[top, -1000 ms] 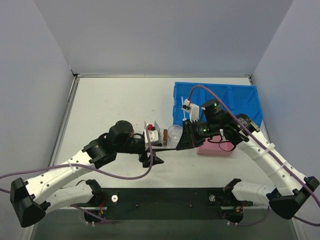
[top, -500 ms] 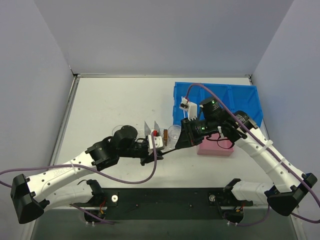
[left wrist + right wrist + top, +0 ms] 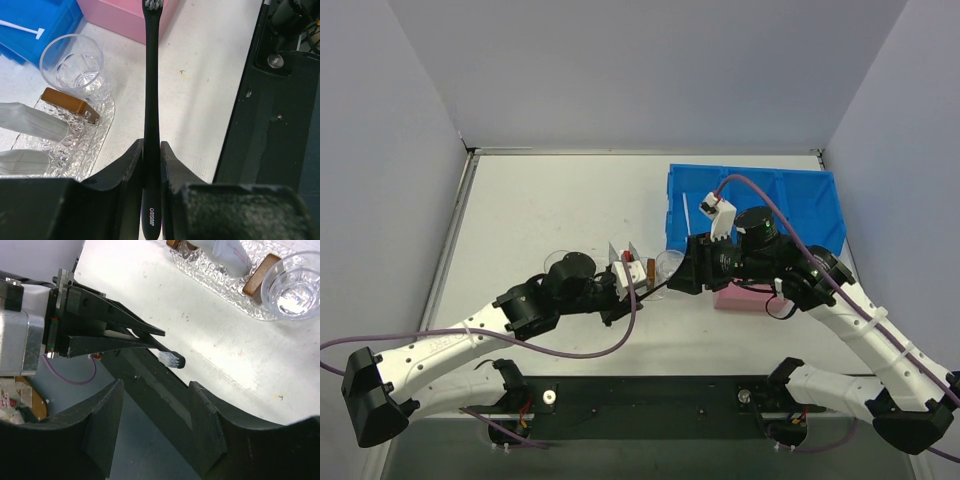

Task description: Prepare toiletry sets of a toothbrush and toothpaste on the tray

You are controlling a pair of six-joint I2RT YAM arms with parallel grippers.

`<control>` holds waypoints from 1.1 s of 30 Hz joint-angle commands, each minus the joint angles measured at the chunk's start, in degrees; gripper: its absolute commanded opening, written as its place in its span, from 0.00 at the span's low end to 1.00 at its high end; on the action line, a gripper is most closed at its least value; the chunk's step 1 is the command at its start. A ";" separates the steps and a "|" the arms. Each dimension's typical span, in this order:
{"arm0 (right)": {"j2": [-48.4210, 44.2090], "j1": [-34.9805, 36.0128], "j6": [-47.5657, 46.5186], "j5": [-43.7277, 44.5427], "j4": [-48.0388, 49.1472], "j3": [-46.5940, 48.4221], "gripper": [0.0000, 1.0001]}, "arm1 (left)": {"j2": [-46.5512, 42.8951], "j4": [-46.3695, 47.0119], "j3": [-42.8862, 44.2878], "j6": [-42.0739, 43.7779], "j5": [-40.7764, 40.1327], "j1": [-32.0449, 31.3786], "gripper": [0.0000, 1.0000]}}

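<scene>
nearest, our left jaws pinch the black toothbrush point(image 3: 151, 75) by its handle end, bristles outward, likely so our right jaws can take it. our right jaws gape just off its head, holding nothing. beyond, the tray point(image 3: 102, 117) carries toothpaste point(image 3: 30, 125).

We see a robotics lab test cell: a white table point(image 3: 540, 200) boxed in by plain grey walls point(image 3: 650, 70), the left arm point(image 3: 440, 348) and right arm point(image 3: 875, 335) bolted to a black base plate point(image 3: 650, 395), purple cables point(image 3: 570, 354) trailing.
</scene>
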 commanded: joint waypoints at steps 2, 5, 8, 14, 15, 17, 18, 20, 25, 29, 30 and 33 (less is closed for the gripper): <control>-0.29 2.45 3.32 8.57 6.29 -1.20 0.50 | -1.07 3.36 0.54 -2.14 -2.13 0.18 0.00; 0.76 2.98 4.38 10.68 6.64 -1.64 0.49 | -1.60 3.62 0.27 -2.32 -2.22 0.09 0.00; 1.55 3.24 4.99 11.65 6.82 -1.82 0.47 | -2.21 3.62 0.10 -2.32 -2.30 0.09 0.00; 2.08 3.24 5.78 11.47 8.84 -2.52 0.43 | -2.22 3.71 0.18 -2.40 -2.31 0.09 0.00; 2.26 3.33 6.05 11.38 9.36 -2.61 0.41 | -2.30 3.71 0.18 -2.40 -2.31 0.18 0.00; 2.35 3.24 6.40 10.86 9.81 -2.79 0.38 | -2.22 3.62 0.18 -2.32 -2.39 0.09 0.00; 2.61 3.24 6.66 10.60 10.42 -2.88 0.33 | -2.22 3.54 0.18 -2.32 -2.48 0.18 0.00; 2.69 3.24 7.01 9.89 11.12 -3.23 0.28 | -2.30 3.54 0.18 -2.32 -2.74 0.18 0.00; 3.31 3.24 7.19 8.57 11.65 -3.40 0.17 | -2.30 3.45 0.18 -2.40 -3.53 0.18 0.00; 3.49 3.33 7.19 7.96 11.92 -3.49 0.11 | -2.22 3.62 0.10 -2.58 -3.80 0.18 0.00; 3.57 3.33 7.28 7.87 12.09 -3.58 0.06 | -2.22 3.62 0.10 -2.58 -3.80 0.18 0.00; 3.58 3.24 7.19 7.60 12.53 -3.75 0.00 | -2.13 3.80 0.10 -2.84 -3.80 0.18 0.00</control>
